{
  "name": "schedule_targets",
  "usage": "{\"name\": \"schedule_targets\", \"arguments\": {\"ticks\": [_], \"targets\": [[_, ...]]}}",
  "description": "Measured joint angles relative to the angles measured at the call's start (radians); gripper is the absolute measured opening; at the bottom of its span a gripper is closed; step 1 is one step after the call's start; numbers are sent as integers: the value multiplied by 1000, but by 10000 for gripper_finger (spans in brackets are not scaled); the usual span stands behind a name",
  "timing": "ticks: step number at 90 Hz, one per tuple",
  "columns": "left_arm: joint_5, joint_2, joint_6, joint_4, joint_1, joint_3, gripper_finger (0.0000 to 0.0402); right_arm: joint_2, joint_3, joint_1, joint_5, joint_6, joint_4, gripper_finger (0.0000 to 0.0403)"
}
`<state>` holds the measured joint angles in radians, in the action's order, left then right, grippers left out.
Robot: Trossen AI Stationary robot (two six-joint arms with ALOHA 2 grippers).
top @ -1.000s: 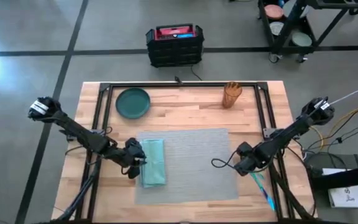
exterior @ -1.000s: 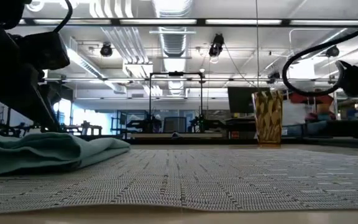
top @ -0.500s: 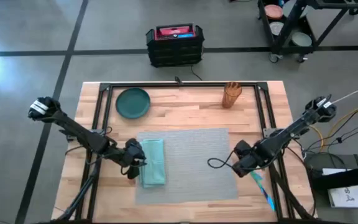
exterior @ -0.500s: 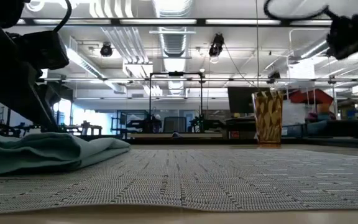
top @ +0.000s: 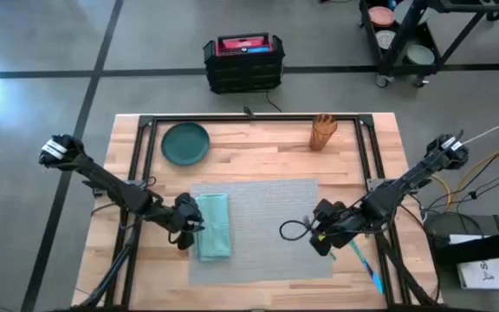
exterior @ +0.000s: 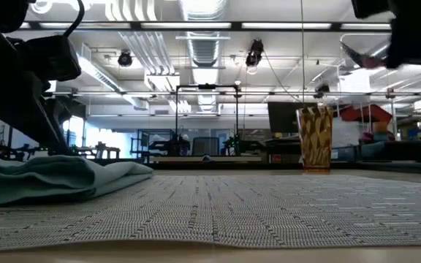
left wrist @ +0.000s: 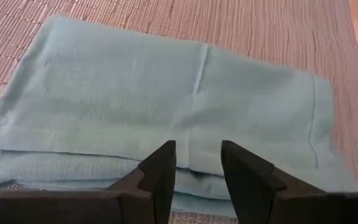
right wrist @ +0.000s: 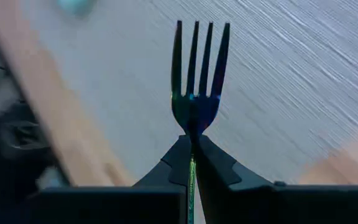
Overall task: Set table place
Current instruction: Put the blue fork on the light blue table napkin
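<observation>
The grey woven placemat (top: 262, 227) lies flat on the wooden table (top: 353, 156). A folded teal napkin (top: 214, 225) rests on its left part. My left gripper (left wrist: 197, 167) stands open at the napkin's left edge, both fingers side by side along the folded edge (left wrist: 191, 171). My right gripper (top: 320, 234) hovers over the placemat's right part, shut on a dark iridescent fork (right wrist: 199, 68) whose tines point ahead of the fingers. My left gripper: whether its fingers touch the napkin, I cannot tell. My right gripper pinches the fork's neck (right wrist: 192, 132), just behind the tines, between its two fingertips. The fingers lie along the fork. The tines stick out in front, clear of the placemat.
A dark green plate (top: 185, 143) sits at the table's far left, and an amber patterned cup (top: 323, 132) stands at the far right. Blue utensils (top: 368, 265) lie right of the placemat near the front edge. The placemat's middle is bare.
My right gripper has carried the fork toward the table's left edge and slightly toward the near edge, from beside the placemat's right edge to over it.
</observation>
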<state>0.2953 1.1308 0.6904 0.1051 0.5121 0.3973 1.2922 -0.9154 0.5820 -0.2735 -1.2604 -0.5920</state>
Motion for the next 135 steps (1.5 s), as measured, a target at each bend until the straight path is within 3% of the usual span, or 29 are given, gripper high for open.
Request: {"name": "schedule_targets", "arguments": {"ticks": [15,29,50,71,82,91,103,114,135], "targets": [[-84,-10,-39,53,3,32,115,90,-24,-13,-34,87,223,0],[-93,-15,-74,273,9,130,115,244,-105,-51,-35,140,346,0],[-58,-22,-81,591,26,280,115,513,-380,-135,-59,156,346,0],[-43,-65,-75,824,72,340,115,726,-667,-244,-59,134,353,0],[20,-96,-92,842,81,320,115,826,-782,-300,-43,103,415,0],[-11,-112,-67,855,81,313,115,913,-873,-331,-36,36,435,0],[-25,-129,-52,854,84,309,115,1020,-984,-352,-5,-13,386,0],[-25,-137,-25,854,85,308,115,1089,-1093,-369,3,-69,231,0],[-79,-136,19,839,92,307,115,1140,-1124,-386,-26,-156,138,0]]}}
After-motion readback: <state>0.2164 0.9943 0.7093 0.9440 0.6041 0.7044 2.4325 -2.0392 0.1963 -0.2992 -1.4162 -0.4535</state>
